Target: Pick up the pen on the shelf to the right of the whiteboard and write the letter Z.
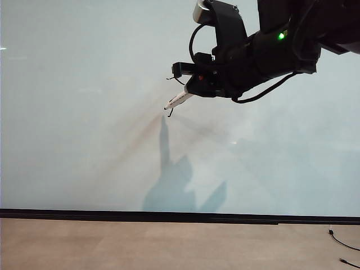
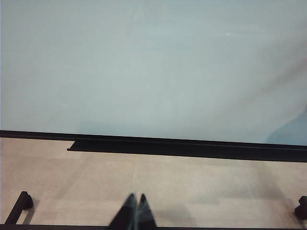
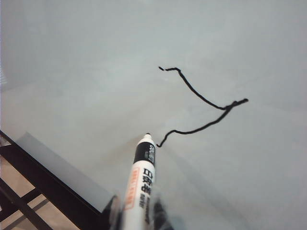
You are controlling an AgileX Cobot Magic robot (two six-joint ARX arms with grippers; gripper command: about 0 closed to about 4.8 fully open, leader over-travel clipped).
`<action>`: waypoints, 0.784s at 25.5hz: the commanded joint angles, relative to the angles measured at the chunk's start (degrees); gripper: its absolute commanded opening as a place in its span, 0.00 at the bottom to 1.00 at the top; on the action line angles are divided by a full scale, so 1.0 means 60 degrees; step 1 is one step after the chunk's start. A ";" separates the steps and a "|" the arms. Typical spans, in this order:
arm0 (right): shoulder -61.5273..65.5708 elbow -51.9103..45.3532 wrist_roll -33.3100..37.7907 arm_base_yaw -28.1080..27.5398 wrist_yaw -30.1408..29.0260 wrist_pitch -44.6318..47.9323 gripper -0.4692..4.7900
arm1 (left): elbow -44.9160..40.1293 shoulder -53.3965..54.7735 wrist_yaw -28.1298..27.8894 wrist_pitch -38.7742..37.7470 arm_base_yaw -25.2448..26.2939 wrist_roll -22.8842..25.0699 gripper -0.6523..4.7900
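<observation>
My right pincer (image 1: 194, 93) is high up w/ the arm reaching in from the upper right, clenched on the pen (image 3: 139, 184). Pen tip sits just beside the lower end of the letter Z (image 3: 204, 106), a wobbly black line on the whiteboard (image 1: 84, 112). My left pincer (image 2: 135, 211) hangs low over the floor (image 2: 192, 182), fingertips pressed together, nothing between them.

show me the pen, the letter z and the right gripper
pen (image 3: 139, 184): right wrist view, on its white barrel.
letter Z (image 3: 201, 98): right wrist view, on the diagonal stroke.
right gripper (image 1: 194, 90): exterior view, at the fingertips shut on the pen.
</observation>
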 commanded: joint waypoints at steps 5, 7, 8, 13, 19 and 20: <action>0.0109 0.0084 0.0175 -0.0237 -0.0142 0.0062 0.07 | 0.0022 0.0004 0.0004 0.0106 0.0000 0.0044 0.11; 0.0109 0.0076 0.0204 -0.0302 0.0066 0.0051 0.07 | 0.0022 0.0004 0.0000 0.0102 0.0000 0.0044 0.11; 0.0106 0.0076 0.0204 -0.0302 0.0157 0.0051 0.07 | 0.0022 0.0004 0.0004 0.0106 0.0000 0.0044 0.11; 0.0106 0.0076 0.0204 -0.0335 0.0441 0.0055 0.07 | 0.0022 0.0004 0.0004 0.0106 0.0000 0.0044 0.11; 0.0076 0.0076 0.0204 -0.0339 0.0729 -0.0015 0.07 | 0.0022 0.0004 0.0004 0.0106 0.0000 0.0044 0.11; 0.0076 0.0076 0.0204 -0.0339 0.0729 -0.0018 0.07 | 0.0022 0.0004 0.0004 0.0106 0.0000 0.0044 0.11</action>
